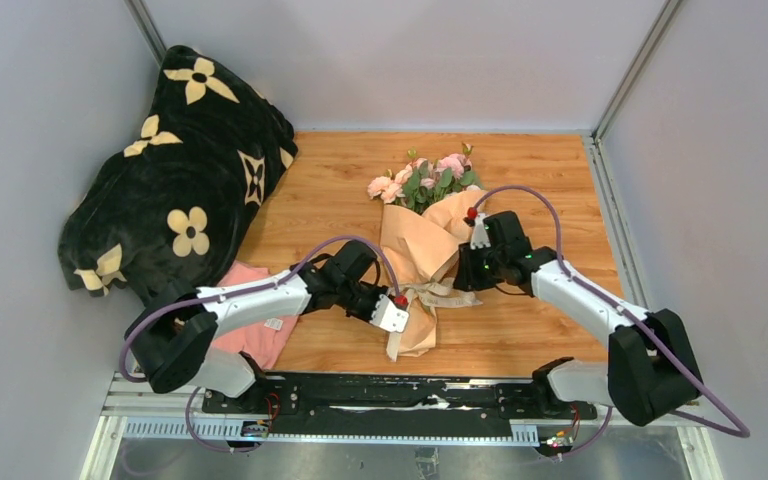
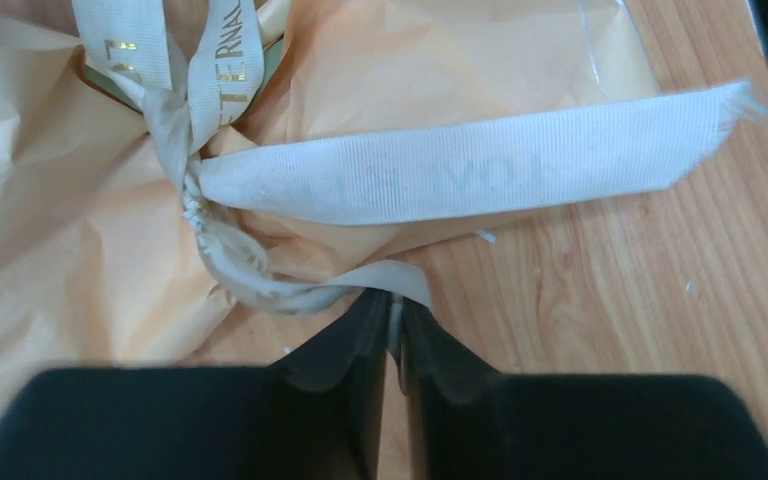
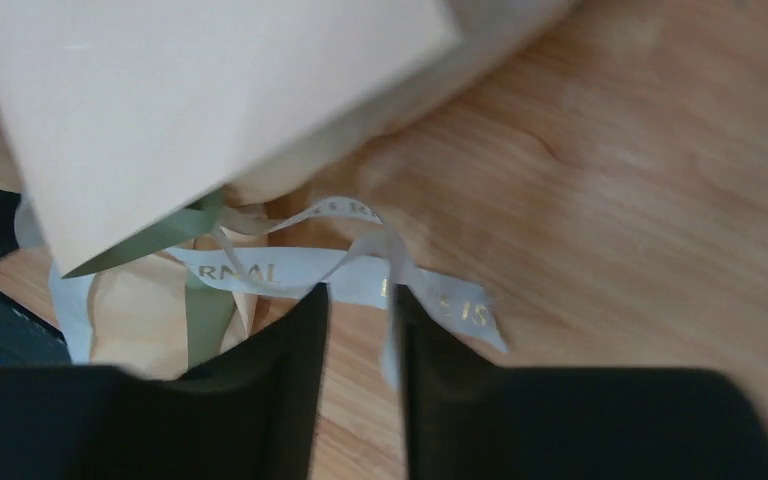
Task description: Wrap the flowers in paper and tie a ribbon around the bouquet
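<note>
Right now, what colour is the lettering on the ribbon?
Gold lettering on the cream ribbon, clearest in the left wrist view.

Top external: fixed, high behind the arm bases (image 1: pixel 225 375), looking down and forward over the whole desk (image 1: pixel 540 200).
Left wrist: low, very near, looking past the left claw (image 2: pixel 397 305) at the ribbon (image 2: pixel 460 175).
Right wrist: likewise, past the right claw (image 3: pixel 363 300).
All share ribbon and paper (image 2: pixel 60 250).
</note>
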Robot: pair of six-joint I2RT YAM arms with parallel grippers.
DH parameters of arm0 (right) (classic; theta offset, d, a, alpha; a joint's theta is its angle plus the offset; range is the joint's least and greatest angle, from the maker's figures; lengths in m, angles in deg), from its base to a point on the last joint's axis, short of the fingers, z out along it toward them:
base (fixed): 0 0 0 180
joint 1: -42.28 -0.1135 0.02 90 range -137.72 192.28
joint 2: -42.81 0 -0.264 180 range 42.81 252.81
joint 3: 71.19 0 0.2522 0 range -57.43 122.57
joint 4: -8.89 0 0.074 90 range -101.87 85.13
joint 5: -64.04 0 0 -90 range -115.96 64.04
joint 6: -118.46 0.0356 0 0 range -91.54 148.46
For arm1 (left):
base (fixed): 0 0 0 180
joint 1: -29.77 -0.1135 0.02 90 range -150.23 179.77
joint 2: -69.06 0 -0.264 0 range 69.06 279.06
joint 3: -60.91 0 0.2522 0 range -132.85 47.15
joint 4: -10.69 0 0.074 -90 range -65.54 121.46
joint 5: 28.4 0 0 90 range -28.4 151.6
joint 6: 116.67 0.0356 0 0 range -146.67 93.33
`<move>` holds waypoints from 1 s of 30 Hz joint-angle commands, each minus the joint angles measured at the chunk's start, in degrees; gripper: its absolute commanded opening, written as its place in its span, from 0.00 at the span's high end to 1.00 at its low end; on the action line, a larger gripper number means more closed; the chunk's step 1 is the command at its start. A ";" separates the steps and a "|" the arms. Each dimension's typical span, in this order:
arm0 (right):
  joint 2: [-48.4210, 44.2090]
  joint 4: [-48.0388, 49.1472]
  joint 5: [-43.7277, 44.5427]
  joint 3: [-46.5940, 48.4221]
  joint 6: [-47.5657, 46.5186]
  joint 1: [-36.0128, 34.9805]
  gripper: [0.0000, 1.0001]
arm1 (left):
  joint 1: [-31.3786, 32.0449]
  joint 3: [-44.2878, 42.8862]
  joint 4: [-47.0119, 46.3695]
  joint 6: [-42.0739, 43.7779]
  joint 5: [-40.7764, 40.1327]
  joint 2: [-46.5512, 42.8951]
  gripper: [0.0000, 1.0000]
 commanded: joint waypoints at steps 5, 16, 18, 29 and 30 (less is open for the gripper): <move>-9.37 -12.51 6.91 -1.38 4.60 9.70 0.40 | -3.66 2.48 5.52 -11.97 -11.51 -11.21 0.27; -35.97 -8.15 29.47 -7.44 3.10 19.90 0.28 | -30.09 8.43 -1.40 -56.60 -20.00 -35.30 0.04; -38.57 -4.57 33.40 -9.85 2.03 20.01 0.28 | -35.24 11.60 -5.91 -64.81 -24.24 -39.14 0.03; -39.88 5.70 48.98 -19.43 9.28 20.02 0.24 | -41.82 23.74 -19.42 -66.00 -38.97 -50.16 0.00; -39.11 5.78 49.43 -19.51 10.15 20.02 0.24 | -41.83 23.88 -19.54 -65.96 -39.00 -50.28 0.00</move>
